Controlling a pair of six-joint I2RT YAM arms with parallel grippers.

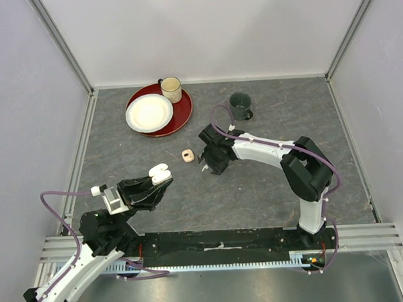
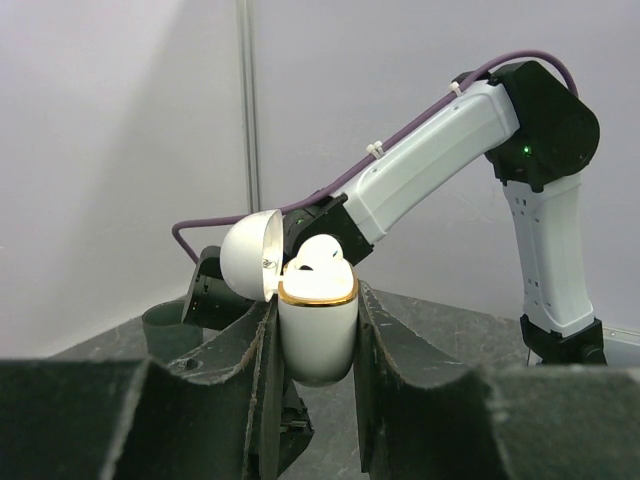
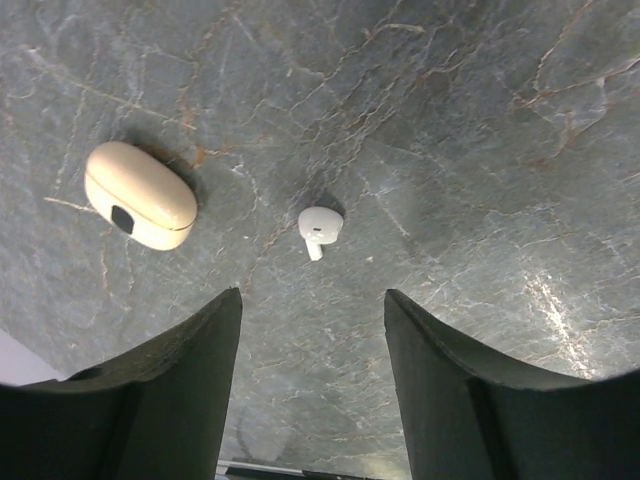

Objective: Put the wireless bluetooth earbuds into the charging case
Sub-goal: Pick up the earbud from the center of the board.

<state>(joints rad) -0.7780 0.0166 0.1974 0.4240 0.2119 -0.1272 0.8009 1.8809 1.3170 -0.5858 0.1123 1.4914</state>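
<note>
Grey table [image 1: 270,188]: red tray [image 1: 181,118], white plate [image 1: 149,113] and cream mug [image 1: 171,89] upper left in the overhead view. Lower left, the left gripper [image 1: 160,174] clamps the white charging case [image 2: 318,335], lid open, one earbud [image 2: 320,253] seated inside. Mid-frame, the right gripper [image 3: 312,300] hangs with jaws apart above a loose white earbud [image 3: 320,228] on the table, peach case [image 3: 140,195] near it.

left pincer [image 2: 315,320] gripping, right pincer [image 3: 312,300] parted, seemingly low

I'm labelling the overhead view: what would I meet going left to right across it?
white plate → peach case → right claw → dark green mug. Left out, overlapping the plate: cream mug, held white case.
</note>
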